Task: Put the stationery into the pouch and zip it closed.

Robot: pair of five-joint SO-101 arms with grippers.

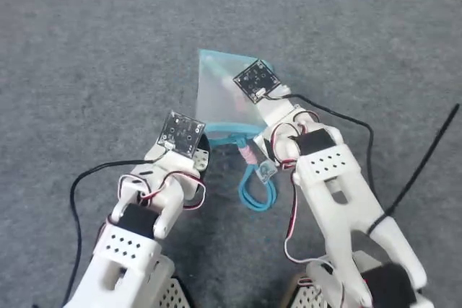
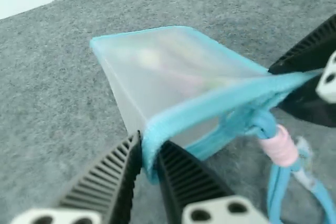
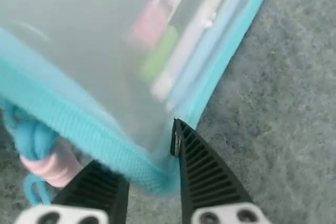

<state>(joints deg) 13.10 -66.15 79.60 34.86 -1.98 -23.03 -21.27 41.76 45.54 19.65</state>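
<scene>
Right now a see-through frosted plastic pouch with a light blue edge [image 1: 225, 95] sits on the grey fuzzy table top [image 1: 86, 70], and both arms hold it by its blue zip edge. The left gripper [image 2: 149, 146] is at one end of that zip edge. Its two black ridged fingers [image 2: 113, 174] are close together and pinch the blue cloth between them. The right gripper [image 3: 140, 153] is at the other end of the same edge. Its fingers sit a little wider, with the corner of the pouch squeezed between them. The stationery [image 3: 176, 51] is inside the pouch. Through the cloudy plastic you can see long thin things in pink, green, pale yellow and pale blue, lying side by side next to one long blue side of the pouch. A blue cord loop [image 1: 257, 194] hangs from the zip edge, near the right gripper's end, and lies on the table top just beside the pouch. A small pink bead [image 2: 279, 146] is on the cord, close to where it meets the pouch. I cannot tell if the zip is all the way closed.
</scene>
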